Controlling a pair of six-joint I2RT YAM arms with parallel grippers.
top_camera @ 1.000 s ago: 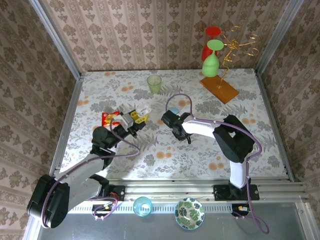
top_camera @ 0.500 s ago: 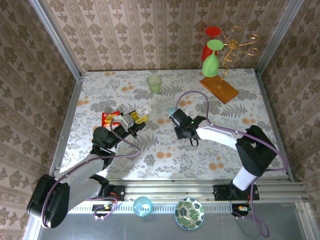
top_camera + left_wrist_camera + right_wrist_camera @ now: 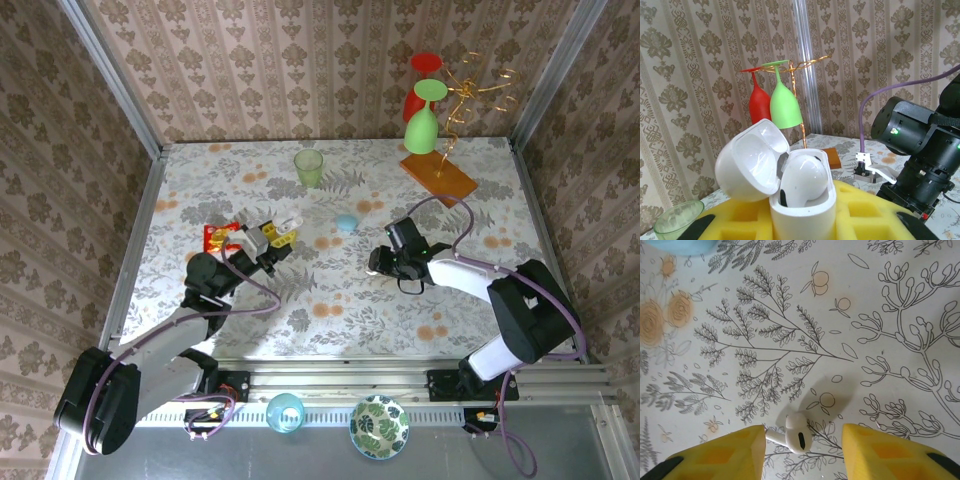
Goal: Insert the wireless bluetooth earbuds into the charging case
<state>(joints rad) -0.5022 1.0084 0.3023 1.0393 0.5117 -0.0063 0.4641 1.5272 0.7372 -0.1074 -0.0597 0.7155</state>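
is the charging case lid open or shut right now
Open. In the left wrist view the charging case has its lid tipped back to the left, and one white earbud sits in the exposed cavity.

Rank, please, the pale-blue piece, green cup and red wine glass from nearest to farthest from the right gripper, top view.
1. Pale-blue piece, just up-left of the right gripper.
2. Green cup, farther back-left.
3. Red wine glass, hanging at the back.
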